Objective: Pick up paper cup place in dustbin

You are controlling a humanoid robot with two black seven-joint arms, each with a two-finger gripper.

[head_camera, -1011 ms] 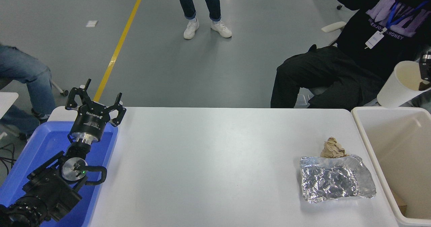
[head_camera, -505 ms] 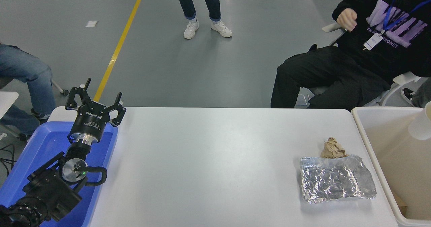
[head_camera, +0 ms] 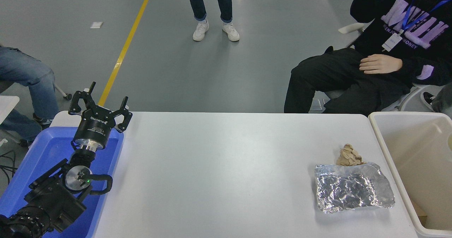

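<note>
1. Presently, the right gripper is out of frame, so its state cannot be told.
2. The left gripper (head_camera: 100, 102) is parked at the lower left above the far end of the blue tray (head_camera: 42, 149). Its fingers are spread wide and hold nothing.
3. The paper cup is not on the table (head_camera: 226, 167). A pale curved sliver (head_camera: 450, 142) at the right edge, inside the dustbin (head_camera: 383, 139), may be the cup. Too little of it shows to confirm this or to read its long axis.
4. Key relation: that sliver lies far right of the left gripper, across the full table width, so the right arm is judged the nearer.
5. The foil bag (head_camera: 353, 188) and the brown paper ball (head_camera: 349, 155) touch each other on the table, just left of the dustbin wall.
6. Judgement: if the sliver is the cup, placement is still in progress.
</note>
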